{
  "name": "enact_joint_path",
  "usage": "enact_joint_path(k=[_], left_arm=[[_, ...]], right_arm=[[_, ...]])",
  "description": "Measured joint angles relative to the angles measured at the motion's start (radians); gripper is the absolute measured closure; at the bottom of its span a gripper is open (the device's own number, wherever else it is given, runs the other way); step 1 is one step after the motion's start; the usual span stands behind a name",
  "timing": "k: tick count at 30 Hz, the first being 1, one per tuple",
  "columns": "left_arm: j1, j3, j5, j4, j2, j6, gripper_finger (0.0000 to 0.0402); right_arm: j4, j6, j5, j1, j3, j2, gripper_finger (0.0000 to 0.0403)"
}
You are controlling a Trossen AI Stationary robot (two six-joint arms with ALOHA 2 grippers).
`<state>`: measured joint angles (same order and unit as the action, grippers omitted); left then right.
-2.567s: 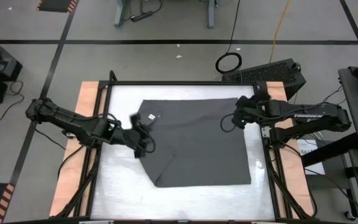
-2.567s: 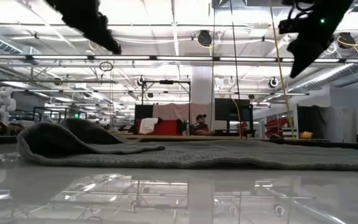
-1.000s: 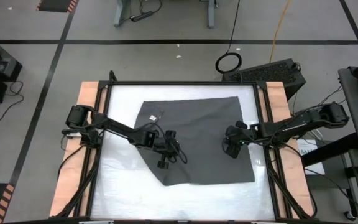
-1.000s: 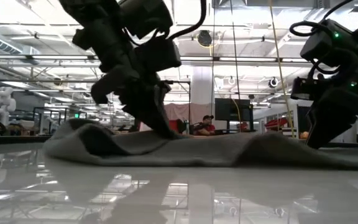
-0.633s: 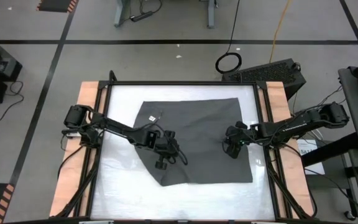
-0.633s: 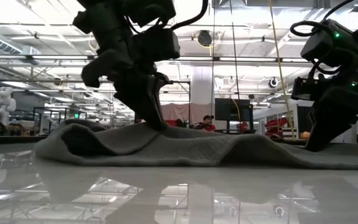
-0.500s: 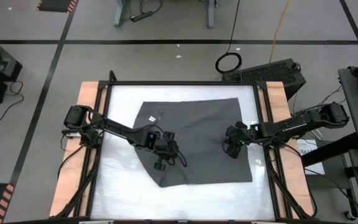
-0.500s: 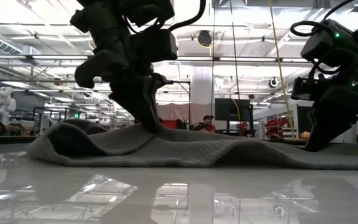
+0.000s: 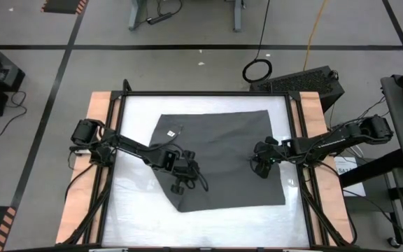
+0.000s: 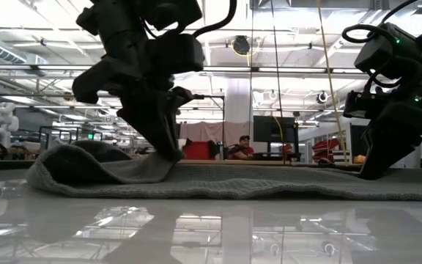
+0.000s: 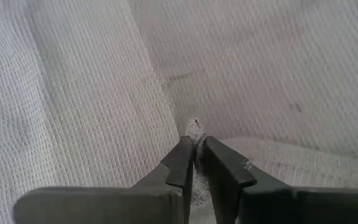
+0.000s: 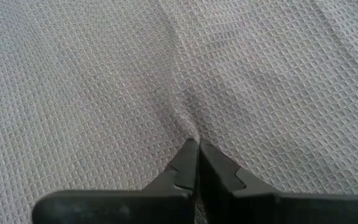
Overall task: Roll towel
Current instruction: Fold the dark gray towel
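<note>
Claws pinched shut on towel (image 9: 222,157).
Left claw (image 9: 180,183) and right claw (image 9: 260,168) each nip a fold, so cloth can be dragged for rolling.

waffle-weave towel (image 12: 104,74) fills the whole view, grey, small square cells. right gripper (image 12: 197,149) down on the cloth, two dark fingers (image 12: 182,168) pressed together, tips meeting at a pinched crease. faint wrinkle running away from the tips across the weave.
</note>
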<state>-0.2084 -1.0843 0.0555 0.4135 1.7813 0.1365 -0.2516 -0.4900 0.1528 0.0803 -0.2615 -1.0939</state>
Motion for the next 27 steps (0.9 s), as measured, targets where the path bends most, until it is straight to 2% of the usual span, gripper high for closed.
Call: enact_joint_path(k=[4,9,12,16,22,27], left_arm=[[-0.012,-0.013,0.001,0.092,-0.021,-0.025,0.0392],[-0.07,-0.077,0.001,0.335,-0.097,-0.137,0.0394],[-0.129,-0.118,-0.041,0.514,-0.152,-0.261,0.0397],[-0.225,-0.127,-0.121,0.641,-0.2,-0.466,0.0399],[-0.371,-0.111,-0.236,0.742,-0.194,-0.713,0.0399],[-0.467,-0.072,-0.25,0.746,-0.191,-0.868,0.0389]], right_arm=[[-0.001,0.0,-0.001,0.0,0.001,0.0,0.0397],[-0.003,0.001,-0.001,0.0,0.001,0.0,0.0397],[-0.004,0.002,-0.002,0.0,0.001,0.0,0.0397],[-0.006,0.002,-0.007,0.0,0.001,0.003,0.0397],[-0.007,0.004,-0.021,-0.001,0.002,0.007,0.0397],[-0.009,-0.001,-0.033,-0.001,0.002,0.009,0.0397]])
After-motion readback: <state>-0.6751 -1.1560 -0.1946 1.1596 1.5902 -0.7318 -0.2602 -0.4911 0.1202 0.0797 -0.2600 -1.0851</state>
